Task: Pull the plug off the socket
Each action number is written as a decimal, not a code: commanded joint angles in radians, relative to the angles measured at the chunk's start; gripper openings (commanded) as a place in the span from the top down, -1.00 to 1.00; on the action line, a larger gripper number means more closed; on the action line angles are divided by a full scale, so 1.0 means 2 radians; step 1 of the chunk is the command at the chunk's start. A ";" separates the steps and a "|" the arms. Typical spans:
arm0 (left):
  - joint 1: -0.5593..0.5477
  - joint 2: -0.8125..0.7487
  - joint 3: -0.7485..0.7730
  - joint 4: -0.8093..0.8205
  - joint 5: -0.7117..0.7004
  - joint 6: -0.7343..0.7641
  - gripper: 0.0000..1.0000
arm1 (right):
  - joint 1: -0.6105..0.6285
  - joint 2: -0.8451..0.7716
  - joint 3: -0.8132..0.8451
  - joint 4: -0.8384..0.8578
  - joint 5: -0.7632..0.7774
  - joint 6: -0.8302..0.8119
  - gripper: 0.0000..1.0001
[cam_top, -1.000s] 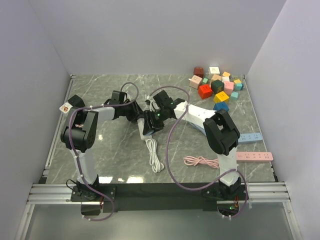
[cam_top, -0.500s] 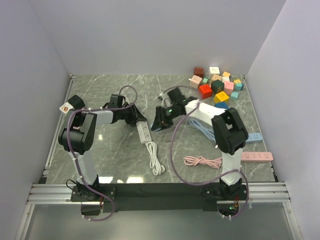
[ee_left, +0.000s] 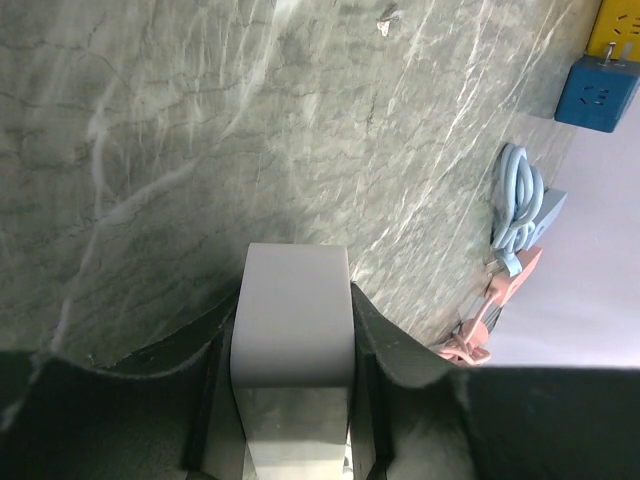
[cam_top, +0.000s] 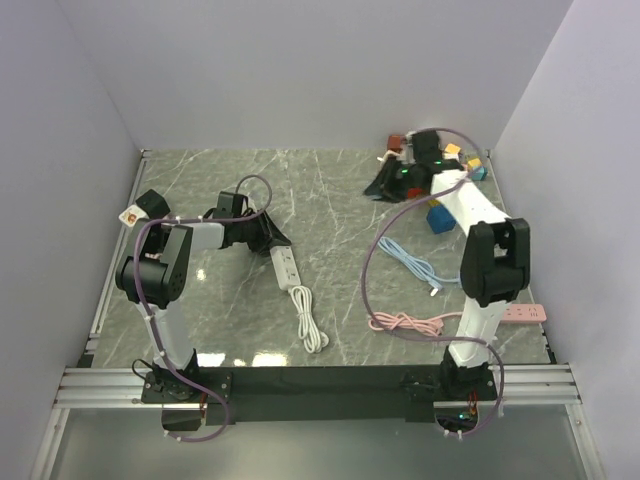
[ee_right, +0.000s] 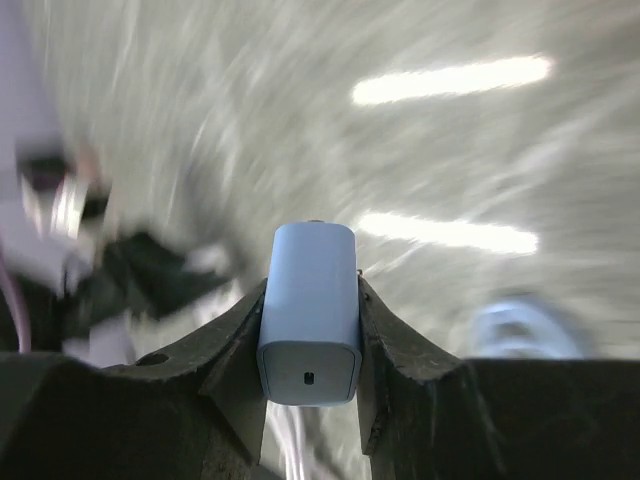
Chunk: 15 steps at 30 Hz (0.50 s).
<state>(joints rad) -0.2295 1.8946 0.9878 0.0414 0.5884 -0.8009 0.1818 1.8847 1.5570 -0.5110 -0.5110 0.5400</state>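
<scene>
- The plug (ee_right: 308, 310), a pale blue block with rounded corners, is out of the socket and up at about 1 o'clock on the counter (cam_top: 220, 180), well apart from the strip.
- The right claw (ee_right: 310, 295) has it. Both fingers are clamped tight against the plug's sides, with the plug's end poking out past the tips.
- Everything behind the plug in the right wrist view is a blur, so I can't make out what lies under it.
- A blue cable (cam_top: 410, 262) lies in loose loops on the marble toward 3 o'clock. It doesn't meet the plug.
- The white power strip (cam_top: 287, 268) sits just off centre toward 9 o'clock, flat on the counter, its length running from 12 to 6.
- The left claw (ee_left: 296, 330) is closed on the strip's 12 o'clock end, with a finger pressed to each long side and the white body filling the gap.
- The white cable (cam_top: 311, 325) runs off the strip's other end toward 6 o'clock and folds into a narrow bundle.
- A pink cable (cam_top: 400, 322) lies bunched at about 5 o'clock.
- A pink power strip (cam_top: 527, 313) lies out by the edge at 4 o'clock, partly behind the right arm.
- The coloured blocks (cam_top: 437, 217) are scattered in the 1 o'clock corner, right around the right arm's wrist.
</scene>
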 commanded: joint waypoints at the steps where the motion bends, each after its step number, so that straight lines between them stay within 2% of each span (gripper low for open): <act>1: 0.001 -0.014 0.010 0.001 0.011 0.002 0.99 | -0.056 0.006 0.035 0.023 0.084 0.055 1.00; 8: 0.000 -0.011 0.010 0.002 0.013 -0.005 0.99 | -0.088 0.147 0.218 -0.008 0.147 0.103 1.00; 11: 0.000 -0.007 0.014 0.000 0.015 -0.007 0.99 | -0.105 0.197 0.297 -0.027 0.176 0.129 0.59; 12: 0.000 -0.005 0.015 0.001 0.017 -0.008 0.99 | -0.107 0.207 0.306 -0.027 0.172 0.136 0.53; 13: 0.000 -0.002 0.018 0.000 0.019 -0.008 0.99 | -0.112 0.216 0.314 -0.024 0.170 0.148 0.31; 15: 0.000 0.001 0.021 -0.002 0.020 -0.008 0.99 | -0.114 0.235 0.331 -0.026 0.179 0.159 0.01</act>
<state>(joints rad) -0.2295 1.8950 0.9897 0.0391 0.5903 -0.8066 -0.0257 2.3268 2.1502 -0.5400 -0.2081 0.7883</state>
